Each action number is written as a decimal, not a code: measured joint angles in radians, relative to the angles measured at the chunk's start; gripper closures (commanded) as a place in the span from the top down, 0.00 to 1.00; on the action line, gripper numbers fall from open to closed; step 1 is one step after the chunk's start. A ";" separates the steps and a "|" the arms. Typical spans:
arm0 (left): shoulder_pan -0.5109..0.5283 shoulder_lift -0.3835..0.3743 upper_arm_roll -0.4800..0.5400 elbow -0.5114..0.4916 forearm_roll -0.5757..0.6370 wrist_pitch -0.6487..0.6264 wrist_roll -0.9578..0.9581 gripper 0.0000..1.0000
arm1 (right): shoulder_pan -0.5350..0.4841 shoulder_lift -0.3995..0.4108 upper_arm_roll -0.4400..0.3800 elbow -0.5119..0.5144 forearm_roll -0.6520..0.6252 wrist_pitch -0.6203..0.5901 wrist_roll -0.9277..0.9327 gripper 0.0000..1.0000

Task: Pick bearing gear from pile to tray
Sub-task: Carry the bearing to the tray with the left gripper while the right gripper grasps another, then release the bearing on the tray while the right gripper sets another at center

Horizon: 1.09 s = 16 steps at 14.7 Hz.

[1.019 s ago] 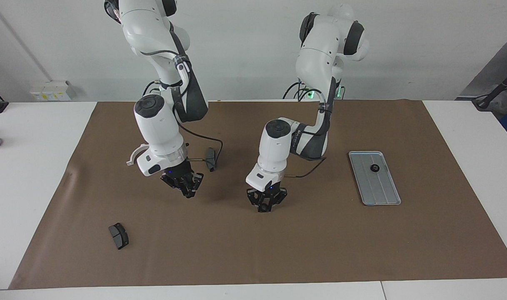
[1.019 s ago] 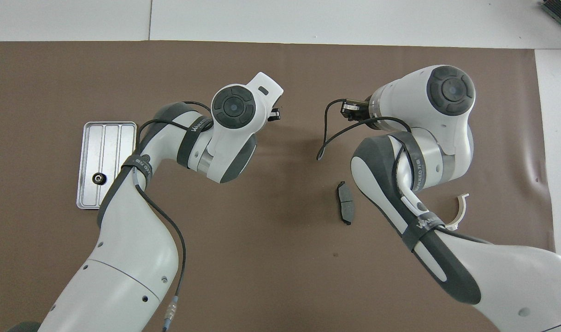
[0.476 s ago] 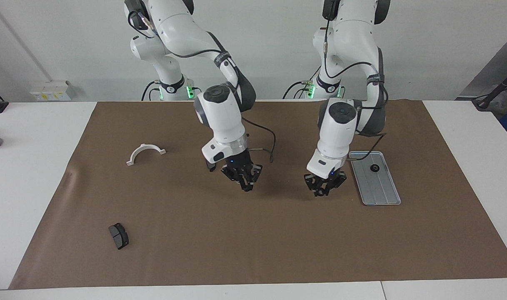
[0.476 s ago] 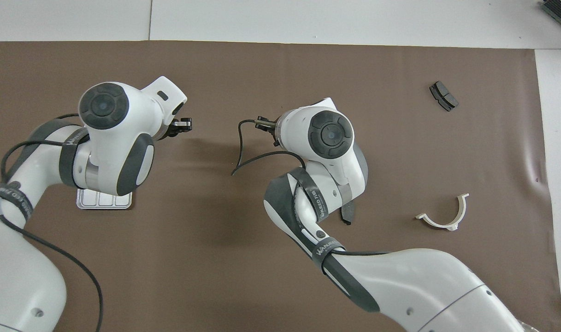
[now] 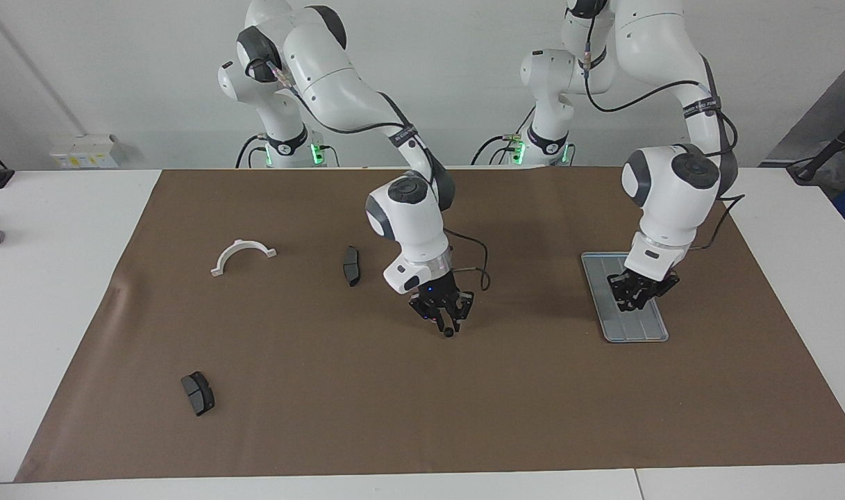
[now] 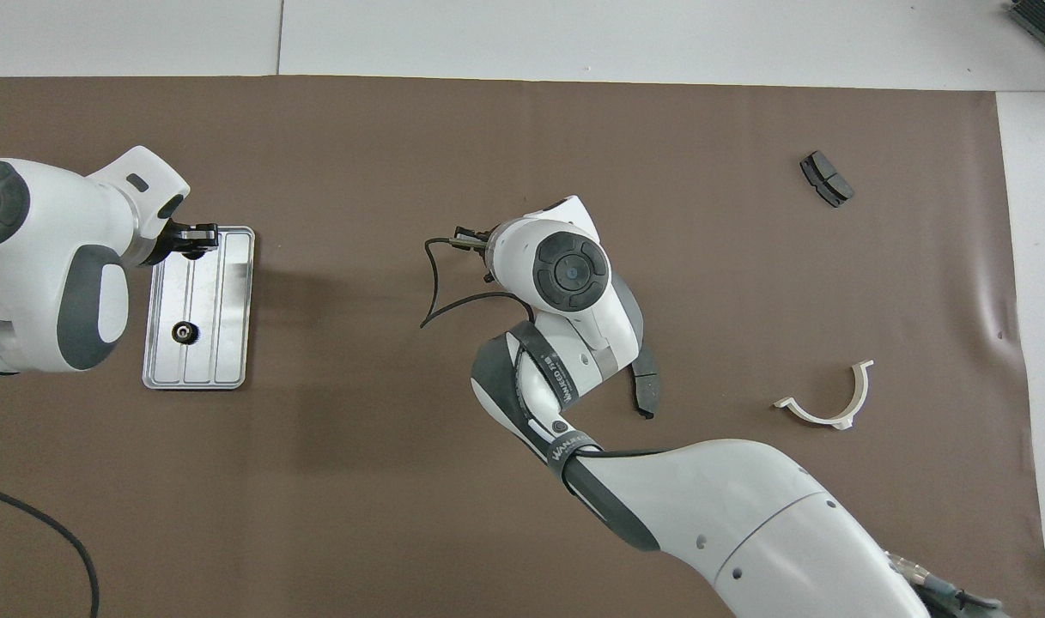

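one gear (image 6: 181, 332) in tray (image 6: 230, 292)

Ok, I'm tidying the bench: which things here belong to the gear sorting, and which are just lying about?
Job: tray; gear in it; left gripper over tray; right gripper over mat.
Lying about: curved pad; second curved pad; white bracket.
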 measured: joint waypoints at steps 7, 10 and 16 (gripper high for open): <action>0.047 0.078 -0.003 -0.055 0.000 0.151 0.005 0.41 | -0.036 -0.084 -0.122 0.028 -0.117 -0.166 -0.046 1.00; 0.058 0.081 -0.004 -0.055 0.000 0.152 0.005 1.00 | -0.155 -0.212 -0.127 0.028 -0.114 -0.358 -0.202 1.00; 0.027 0.060 -0.026 -0.043 0.000 0.153 0.006 1.00 | -0.345 -0.363 -0.126 -0.029 -0.078 -0.587 -0.465 1.00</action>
